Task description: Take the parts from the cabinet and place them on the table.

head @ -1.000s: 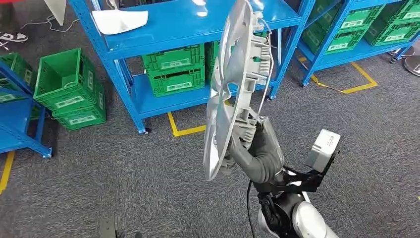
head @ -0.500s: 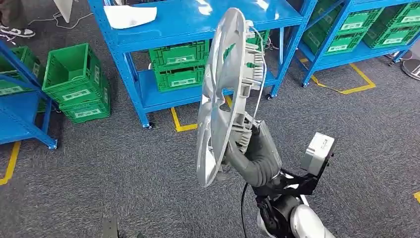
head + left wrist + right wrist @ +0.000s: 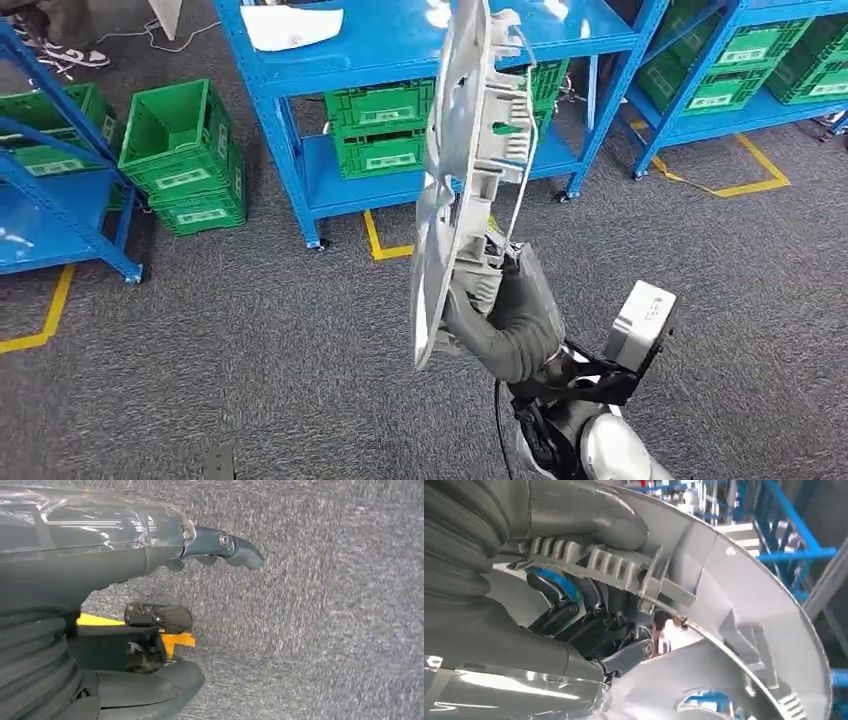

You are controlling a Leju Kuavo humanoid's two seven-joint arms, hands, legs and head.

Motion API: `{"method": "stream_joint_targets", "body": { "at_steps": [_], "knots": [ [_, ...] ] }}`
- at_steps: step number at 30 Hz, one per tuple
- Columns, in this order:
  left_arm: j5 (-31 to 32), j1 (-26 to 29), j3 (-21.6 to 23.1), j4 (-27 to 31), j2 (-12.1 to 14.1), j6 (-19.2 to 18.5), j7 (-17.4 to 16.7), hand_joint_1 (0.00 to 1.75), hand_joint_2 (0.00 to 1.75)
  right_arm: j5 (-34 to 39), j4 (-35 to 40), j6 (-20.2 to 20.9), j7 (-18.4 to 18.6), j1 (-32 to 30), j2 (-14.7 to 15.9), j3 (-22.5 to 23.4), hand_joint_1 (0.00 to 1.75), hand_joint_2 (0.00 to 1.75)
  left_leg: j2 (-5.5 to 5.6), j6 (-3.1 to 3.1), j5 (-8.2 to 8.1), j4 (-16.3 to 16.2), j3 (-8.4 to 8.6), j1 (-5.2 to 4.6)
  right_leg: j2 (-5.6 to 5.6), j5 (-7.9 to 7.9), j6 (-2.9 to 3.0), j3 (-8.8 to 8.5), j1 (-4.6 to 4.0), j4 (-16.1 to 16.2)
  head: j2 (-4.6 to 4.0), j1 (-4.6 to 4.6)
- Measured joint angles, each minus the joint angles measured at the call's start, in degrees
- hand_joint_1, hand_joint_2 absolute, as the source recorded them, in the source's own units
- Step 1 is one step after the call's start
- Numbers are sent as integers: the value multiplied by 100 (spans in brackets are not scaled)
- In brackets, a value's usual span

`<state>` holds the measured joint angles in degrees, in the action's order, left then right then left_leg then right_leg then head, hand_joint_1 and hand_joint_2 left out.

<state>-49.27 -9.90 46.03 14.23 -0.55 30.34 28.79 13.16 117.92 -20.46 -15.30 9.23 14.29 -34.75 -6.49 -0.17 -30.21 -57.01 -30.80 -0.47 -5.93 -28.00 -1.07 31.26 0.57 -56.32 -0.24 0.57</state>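
In the head view my right hand (image 3: 503, 318) grips a large round silver wheel-cover part (image 3: 452, 180) by its lower rim and holds it upright, nearly edge-on, above the grey carpet. Its ribbed grey back with clips and a thin wire faces right. The right wrist view shows the part's rim and ribs (image 3: 744, 605) up close, with the thumb (image 3: 594, 527) pressed over the ribbed edge and dark fingers behind it. My left hand (image 3: 105, 565) hangs over the carpet, its fingers (image 3: 235, 552) apart with nothing in them.
A blue shelf rack (image 3: 400, 45) stands ahead with green crates (image 3: 380, 135) on its lower shelf and a white piece (image 3: 292, 25) on top. More green crates (image 3: 185, 155) sit on the floor at left, blue racks (image 3: 740, 95) to the right. Yellow tape (image 3: 385, 248) marks the carpet.
The whole view has shifted, so the racks and crates now sit further right and slightly higher in the picture. The part stays in my right hand and now stands more edge-on.
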Motion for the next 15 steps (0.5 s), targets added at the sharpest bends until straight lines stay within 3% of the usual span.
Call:
{"method": "stream_joint_targets", "body": {
  "at_steps": [2,3,4,5,6,8,9,10,12,13,14,15],
  "knots": [
    [-2,5,0,0,4,0,0,0,175,13,-2,46,-2,2,0,-22,175,175,172,58,29,-28,-63,-18,-176,13,-36,-5,0,13,0,-24],
    [-2,9,0,-2,9,0,0,0,175,13,-2,55,-4,10,-2,-31,175,175,273,117,71,-5,-90,-13,-278,15,-69,-12,4,14,2,-20],
    [-2,9,0,-2,13,0,0,0,175,17,-2,63,-4,23,-2,-39,175,175,364,178,131,30,-95,34,-71,-97,-127,20,45,-32,2,-28],
    [0,-5,0,-2,20,0,0,0,175,24,0,79,-13,18,0,-52,175,175,459,216,163,26,-129,39,275,-297,-139,91,66,-236,0,-37],
    [2,-14,0,0,15,0,2,0,175,55,2,103,-26,14,0,-61,175,175,540,249,186,26,-156,39,451,-550,-137,238,65,-632,0,-83],
    [9,-12,0,-2,11,-11,0,0,175,190,-4,215,-72,14,7,-81,175,175,733,277,230,21,-199,15,565,-982,-139,613,51,-1587,2,-160],
    [13,-6,0,-2,15,-13,0,0,175,265,-7,280,-101,13,7,-90,175,175,840,280,251,19,-214,-2,570,-1024,-125,716,48,-1848,2,-186],
    [15,0,0,-2,20,-11,-9,0,175,313,-9,337,-109,15,9,-92,175,175,927,276,266,16,-222,-14,577,-917,-103,678,48,-1787,2,-212],
    [20,1,0,-2,37,-9,-15,0,175,354,-9,402,-111,20,11,-96,175,175,1097,259,281,-5,-221,-20,638,-428,-51,284,47,-1004,2,-256],
    [24,-3,0,-2,42,-9,-15,0,175,360,-7,411,-114,29,11,-98,175,175,1168,254,284,-18,-221,-20,749,-181,-30,34,50,-489,2,-275],
    [28,-2,0,-2,44,-7,-15,0,175,365,-11,415,-114,41,11,-101,175,175,1216,236,289,-29,-257,-20,1060,-187,-7,-111,72,-182,2,-289],
    [37,-15,0,-2,52,-4,-20,0,175,365,-15,437,-116,50,7,-107,175,175,1280,189,310,-85,-322,-30,1132,-173,-7,-142,93,-40,2,-269]
  ]
}}
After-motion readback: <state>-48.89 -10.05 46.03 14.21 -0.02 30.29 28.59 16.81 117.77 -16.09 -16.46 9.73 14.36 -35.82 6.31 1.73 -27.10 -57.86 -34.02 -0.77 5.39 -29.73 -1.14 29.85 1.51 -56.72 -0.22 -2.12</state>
